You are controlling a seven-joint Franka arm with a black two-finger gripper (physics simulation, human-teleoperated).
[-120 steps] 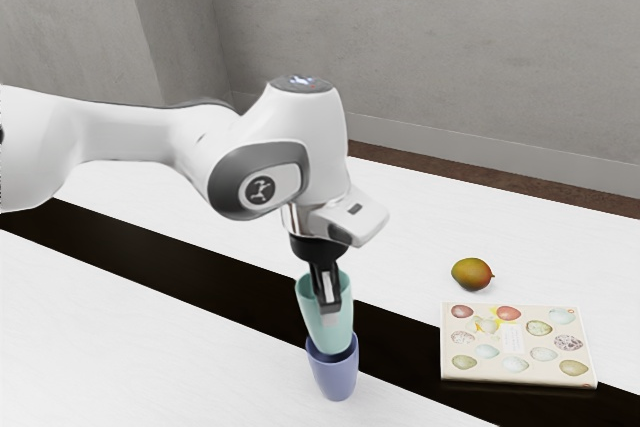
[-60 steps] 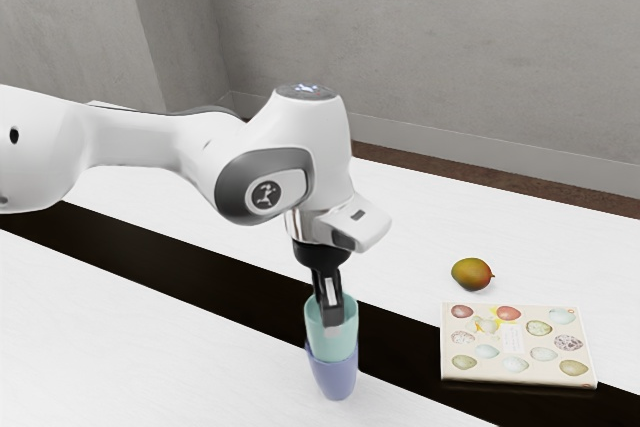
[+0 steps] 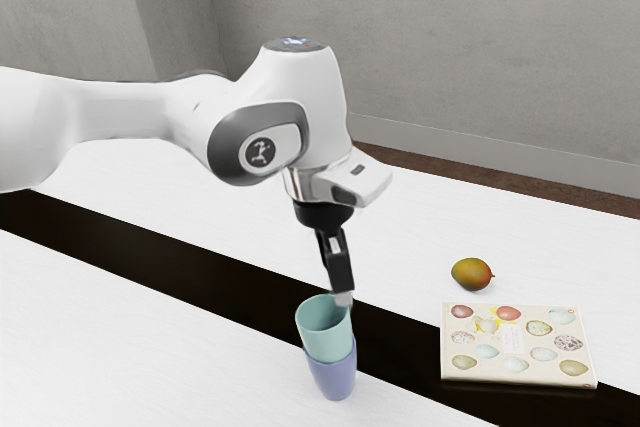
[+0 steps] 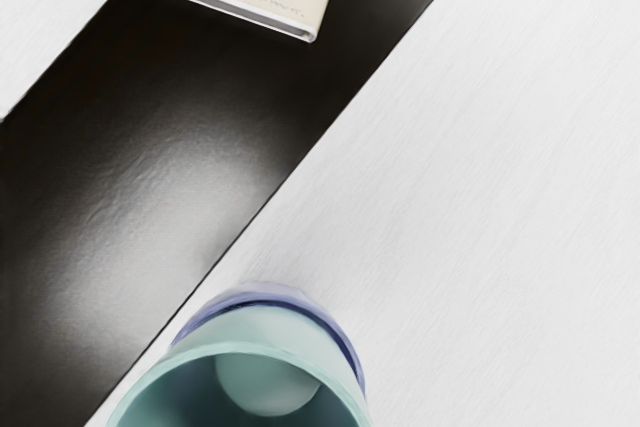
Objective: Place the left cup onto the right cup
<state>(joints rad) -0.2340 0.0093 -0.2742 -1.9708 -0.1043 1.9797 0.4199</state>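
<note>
Nesting upright in the lavender cup [image 3: 332,379], the teal cup [image 3: 322,325] sits under the apparently released pincer [image 3: 342,295].

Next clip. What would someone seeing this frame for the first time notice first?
The stack comes first: a teal cup sits nested in a lavender cup on the white table beside its dark stripe, low in the middle of the exterior view. The tool hangs close above the teal cup's rim. Toward the exterior view's right, an egg-print book lies flat with a mango behind it.
</note>
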